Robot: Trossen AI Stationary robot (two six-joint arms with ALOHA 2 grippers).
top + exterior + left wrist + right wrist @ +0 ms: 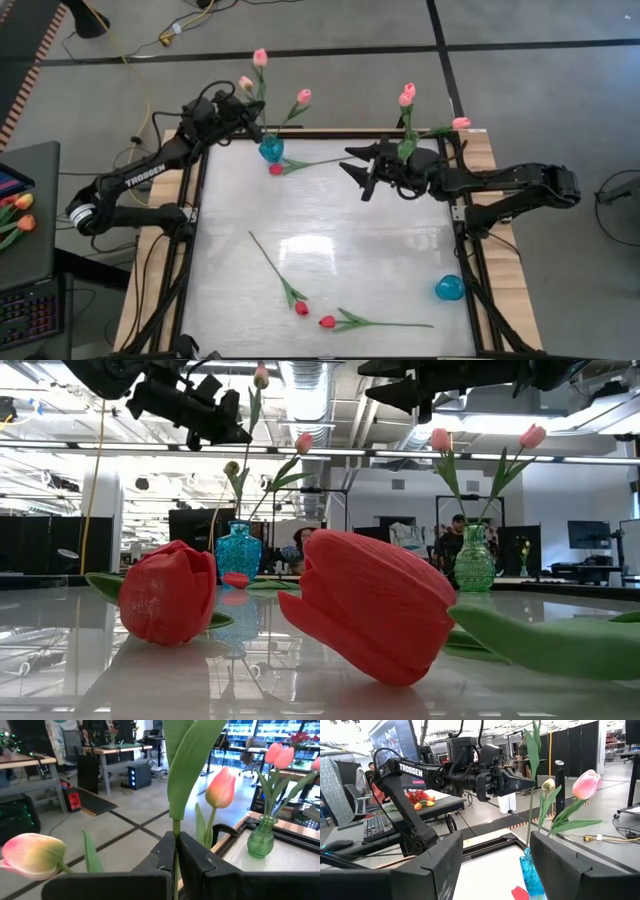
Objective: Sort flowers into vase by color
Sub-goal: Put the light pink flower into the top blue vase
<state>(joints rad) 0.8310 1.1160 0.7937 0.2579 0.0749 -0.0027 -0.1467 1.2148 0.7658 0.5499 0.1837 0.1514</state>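
My left gripper (252, 118) is above the blue vase (271, 148) at the table's far left, shut on an upright pink tulip (260, 57). Two more pink tulips (303, 96) stand in that vase (530, 870). The green vase (407, 148) at the far right holds pink tulips (408, 93). My right gripper (365, 172) hovers open beside the green vase, facing the blue one. One red tulip (276, 169) lies by the blue vase, and two (301, 308) (327, 321) lie near the near edge. My left gripper pinches the pink tulip's green stem (175, 851) between its two fingers, just below a broad leaf (187, 765). The fingers lie level, across the stem. The tulip stands upright, and its stem (529, 820) runs down to the blue vase's mouth.
A second blue vase (449, 288) stands near the table's right near corner. Orange-and-yellow tulips (20, 212) lie on a side desk to the left, off the table. The table's middle (330, 230) is bare white surface. A person (455, 535) is in the room behind.
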